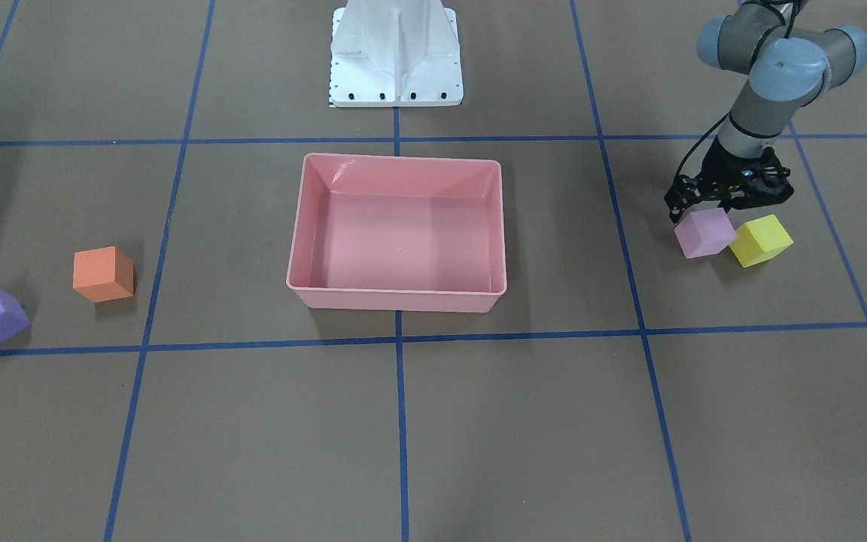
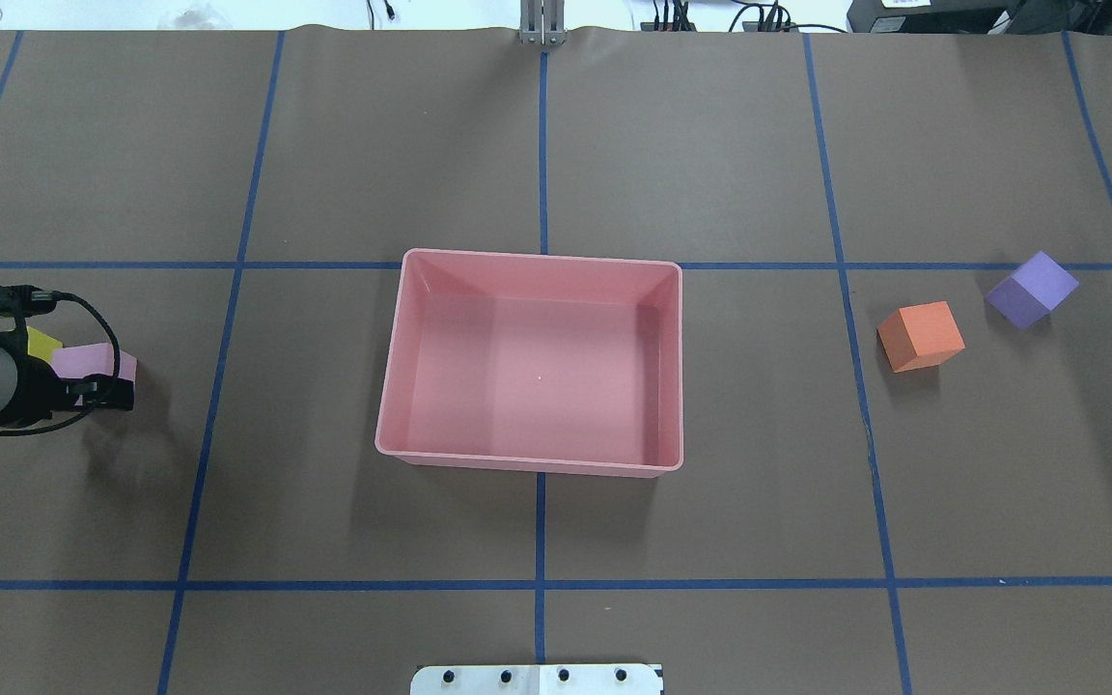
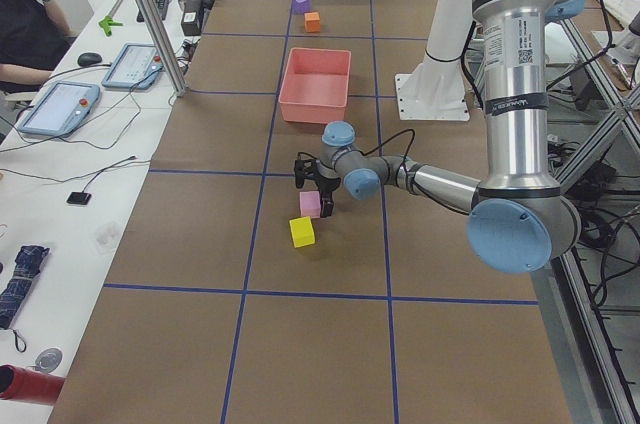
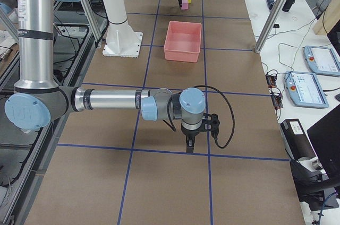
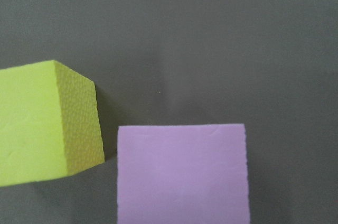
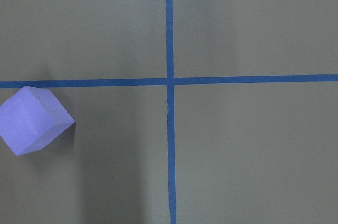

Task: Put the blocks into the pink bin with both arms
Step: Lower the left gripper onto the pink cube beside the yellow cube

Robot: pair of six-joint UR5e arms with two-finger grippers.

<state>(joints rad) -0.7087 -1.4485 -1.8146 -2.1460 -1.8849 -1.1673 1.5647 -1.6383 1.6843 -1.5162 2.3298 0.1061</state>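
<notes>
Overhead exterior view: pink bin (image 2: 532,275) mid-table | pale pink-lilac block (image 2: 83,360) beside yellow block (image 2: 41,344), left side | left gripper (image 1: 712,205) spread over lilac block | orange block (image 2: 921,335), purple block (image 2: 1031,289) right | right gripper (image 4: 189,148) open.

In the overhead view the left claw (image 1: 727,199) covers most of the yellow block (image 2: 41,342) on its far side, and part of the pale pink block (image 2: 83,359) right under it. From that claw's own camera, both blocks run off the frame's edges, so we see neither whole. The right claw (image 4: 189,143) stands with its jaws wide open. Below it and off to one side, the purple block (image 6: 34,121) is clipped by the edge of its wrist view.
</notes>
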